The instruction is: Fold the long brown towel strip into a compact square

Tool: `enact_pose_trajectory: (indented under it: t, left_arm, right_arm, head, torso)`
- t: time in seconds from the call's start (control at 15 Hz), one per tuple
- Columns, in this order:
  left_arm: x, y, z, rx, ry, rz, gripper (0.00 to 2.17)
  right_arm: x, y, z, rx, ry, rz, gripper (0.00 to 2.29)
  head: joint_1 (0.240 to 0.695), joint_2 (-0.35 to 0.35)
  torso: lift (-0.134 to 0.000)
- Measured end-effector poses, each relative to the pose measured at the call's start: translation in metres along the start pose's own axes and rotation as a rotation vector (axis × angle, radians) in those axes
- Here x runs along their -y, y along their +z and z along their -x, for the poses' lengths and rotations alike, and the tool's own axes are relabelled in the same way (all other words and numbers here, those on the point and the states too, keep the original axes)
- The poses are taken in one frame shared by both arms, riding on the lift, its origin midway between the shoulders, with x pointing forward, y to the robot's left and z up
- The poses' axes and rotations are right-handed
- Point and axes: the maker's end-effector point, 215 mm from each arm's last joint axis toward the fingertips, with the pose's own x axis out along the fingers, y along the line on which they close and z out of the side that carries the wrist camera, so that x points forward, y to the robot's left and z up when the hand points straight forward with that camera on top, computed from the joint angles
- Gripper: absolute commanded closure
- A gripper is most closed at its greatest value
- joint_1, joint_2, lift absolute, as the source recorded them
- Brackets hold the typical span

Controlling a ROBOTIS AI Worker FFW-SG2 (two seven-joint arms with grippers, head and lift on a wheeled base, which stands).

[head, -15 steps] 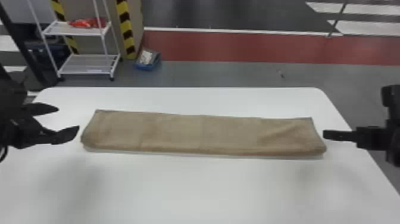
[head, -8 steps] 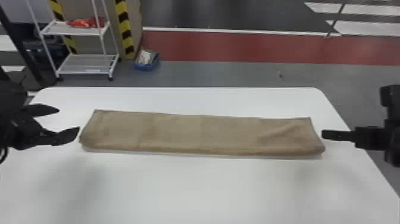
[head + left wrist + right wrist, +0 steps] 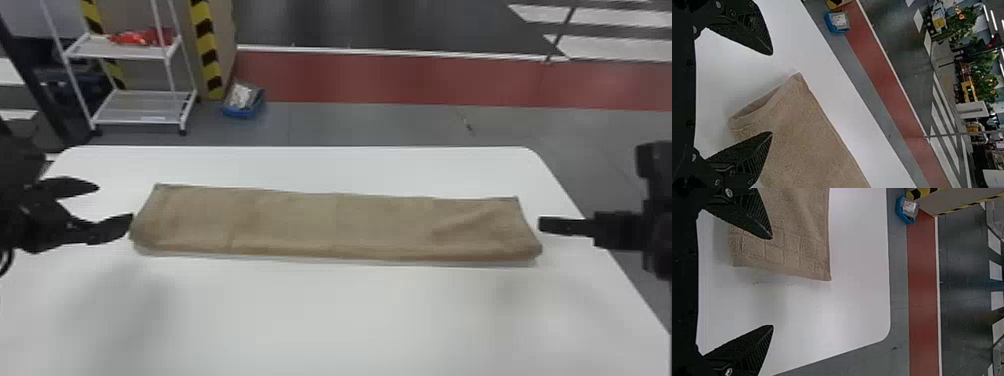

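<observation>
Long brown cloth towel strip (image 3: 335, 225) lies across white flat-topped surface (image 3: 325, 320) – probably soft, light, liable to sag mid-lift. Left black two-fingered pincer (image 3: 771, 93) wide, empty near one end; right black two-fingered pincer (image 3: 772, 282) wide, empty near the other. Best hold – end corners, all layers.

Left arm (image 3: 20, 200) and right arm (image 3: 655, 225) have jaws open.

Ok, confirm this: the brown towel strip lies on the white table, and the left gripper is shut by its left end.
Not shut: the left gripper is open by the left end of the strip, as the left wrist view shows.
</observation>
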Motion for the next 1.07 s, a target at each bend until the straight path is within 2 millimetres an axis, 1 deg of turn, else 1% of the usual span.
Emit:
enact_pose_trajectory:
  t: [0.2, 0.4, 0.53, 0.67, 0.93, 1.07]
  left_arm:
    - [0.003, -0.009, -0.008, -0.016, 0.022, 0.102, 0.19]
    - [0.018, -0.017, -0.021, -0.041, 0.012, 0.222, 0.19]
    - [0.026, -0.022, -0.028, -0.067, 0.021, 0.272, 0.2]
    - [0.031, -0.019, -0.035, -0.075, 0.025, 0.303, 0.2]
    - [0.03, -0.007, -0.047, -0.084, 0.047, 0.343, 0.2]
    - [0.031, -0.011, -0.056, -0.111, 0.046, 0.36, 0.21]
  right_arm:
    - [0.0, -0.001, -0.001, 0.0, 0.003, 0.0, 0.07]
    - [-0.001, -0.002, -0.003, 0.0, 0.007, -0.002, 0.07]
    - [0.001, -0.003, -0.002, 0.0, 0.006, -0.007, 0.07]
    - [0.003, -0.005, -0.003, 0.001, 0.007, -0.009, 0.07]
    - [0.006, -0.006, -0.004, 0.007, 0.007, -0.006, 0.07]
    - [0.008, -0.007, -0.005, 0.008, 0.006, -0.004, 0.07]
  head:
    - [0.695, -0.065]
    - [0.695, -0.073]
    - [0.695, -0.083]
    - [0.695, -0.09]
    - [0.695, -0.103]
    - [0.695, -0.107]
  torso:
    - [-0.124]
    - [-0.124]
    - [-0.124]
    - [-0.124]
    - [-0.124]
    - [-0.124]
